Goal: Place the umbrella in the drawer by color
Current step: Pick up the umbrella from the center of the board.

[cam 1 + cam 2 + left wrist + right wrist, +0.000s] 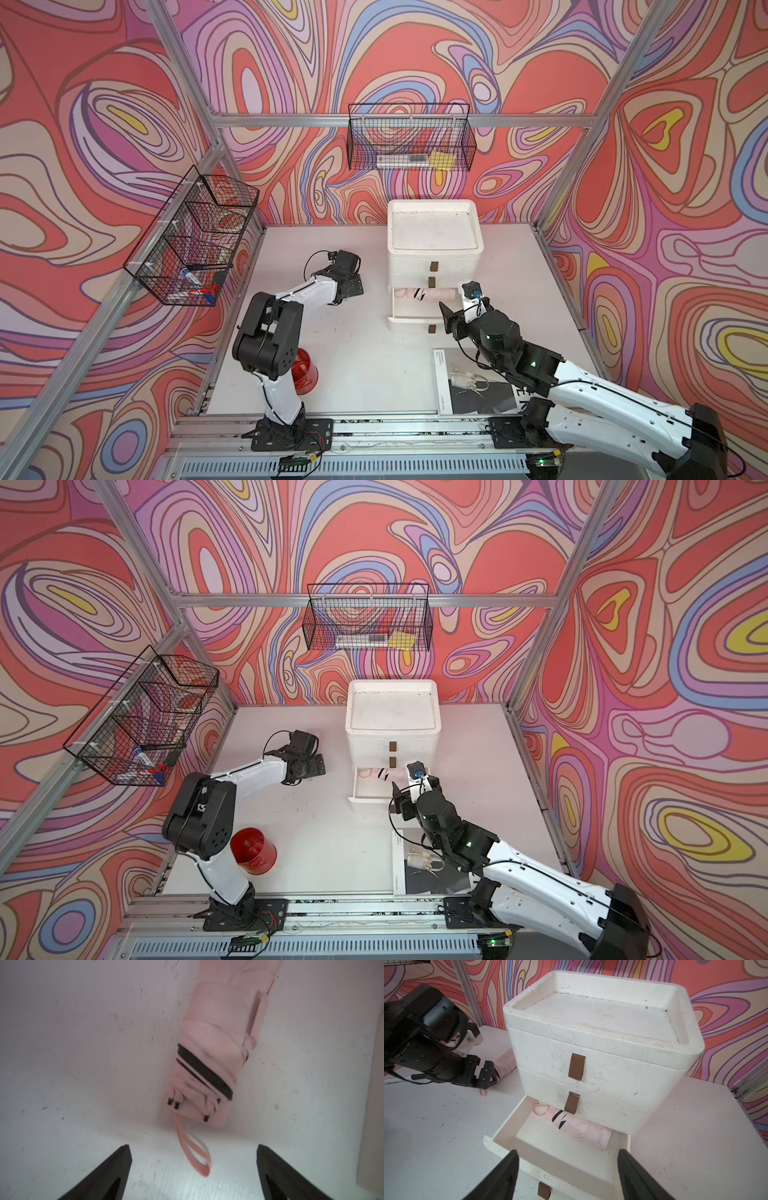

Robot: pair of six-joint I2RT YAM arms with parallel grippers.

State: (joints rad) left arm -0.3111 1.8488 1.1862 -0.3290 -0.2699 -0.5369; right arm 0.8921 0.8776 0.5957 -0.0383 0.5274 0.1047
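Pink umbrella (216, 1053), folded into a short bundle, lies on the white worktop (436, 1136) just beside the left wall of the drawer unit (602, 1068). Its handle end and wrist strap (181, 1136) point toward the left tool (192, 1148). That tool hovers near the strap with its jaws spread wide and nothing between them.

It looks light. The fabric folds are soft and probably a little slick, while the core underneath should be stiff. The firmest hold would be across the body near the black band (203, 1072), where the canopy is bound tight. The strap is floppy and would let the bundle swing, and loose folds farther up may slide under the pads.

A second pink umbrella (581, 1130) already lies at the back of the bottom drawer (508, 1126). This drawer is pulled out, and the two above it are closed. The front half of the drawer floor is free, so the matching one should fit alongside.

The right tool (569, 1152) hangs over the drawer's front edge with its jaws parted and empty.
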